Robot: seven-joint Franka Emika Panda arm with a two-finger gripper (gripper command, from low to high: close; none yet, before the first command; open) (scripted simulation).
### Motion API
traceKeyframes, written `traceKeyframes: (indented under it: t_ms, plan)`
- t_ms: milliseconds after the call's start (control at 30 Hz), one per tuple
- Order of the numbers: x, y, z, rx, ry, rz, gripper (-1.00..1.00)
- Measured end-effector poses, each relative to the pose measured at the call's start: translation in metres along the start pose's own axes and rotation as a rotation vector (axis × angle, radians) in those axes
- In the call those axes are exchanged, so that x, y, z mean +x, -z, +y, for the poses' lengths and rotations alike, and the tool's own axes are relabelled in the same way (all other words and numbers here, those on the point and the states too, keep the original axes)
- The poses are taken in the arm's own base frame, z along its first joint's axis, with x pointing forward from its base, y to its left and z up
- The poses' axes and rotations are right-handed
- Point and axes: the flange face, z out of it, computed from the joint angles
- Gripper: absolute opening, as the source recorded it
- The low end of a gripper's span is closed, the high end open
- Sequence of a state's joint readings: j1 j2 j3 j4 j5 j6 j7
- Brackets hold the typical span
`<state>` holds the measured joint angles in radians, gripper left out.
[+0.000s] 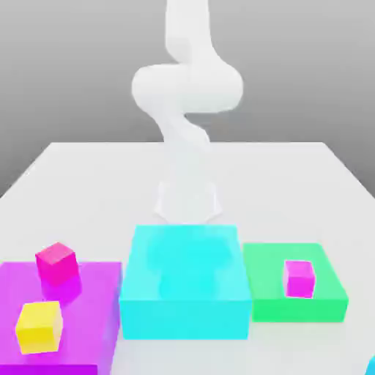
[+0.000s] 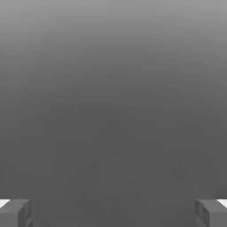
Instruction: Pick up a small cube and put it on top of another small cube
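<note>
Three small cubes sit in the exterior view. A pink cube (image 1: 56, 262) and a yellow cube (image 1: 39, 327) rest on a purple slab (image 1: 95, 293) at that view's left. A magenta cube (image 1: 299, 278) rests on a green slab (image 1: 267, 282) at its right. The white arm (image 1: 187, 146) comes down behind a large cyan block (image 1: 183, 300) in the middle. In the hand view my gripper (image 2: 113, 212) is open, its grey fingertips (image 2: 15, 213) wide apart, with nothing but plain grey between them.
The slabs and the cyan block stand in a row along the near side of a white table (image 1: 88, 176). A sliver of something cyan (image 1: 371, 365) pokes in at the exterior view's lower right corner.
</note>
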<state>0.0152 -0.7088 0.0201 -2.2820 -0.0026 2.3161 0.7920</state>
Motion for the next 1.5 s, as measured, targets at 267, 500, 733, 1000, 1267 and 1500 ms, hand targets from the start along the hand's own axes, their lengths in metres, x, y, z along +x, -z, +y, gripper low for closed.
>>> traceKeyframes:
  t_ms: [267,500,733,1000,1267,1500]
  plan:
    - [-0.039,-0.126,-0.048,-0.099,0.141,-0.157,0.0]
    - [-0.103,-0.232,-0.074,-0.173,0.269,-0.296,0.0]
    - [-0.195,-0.329,-0.084,-0.235,0.407,-0.442,0.0]
    - [-0.315,-0.424,-0.063,-0.306,0.544,-0.61,0.0]
    - [-0.395,-0.498,-0.02,-0.331,0.598,-0.678,-1.0]
    - [-0.39,-0.49,-0.025,-0.331,0.598,-0.679,-1.0]
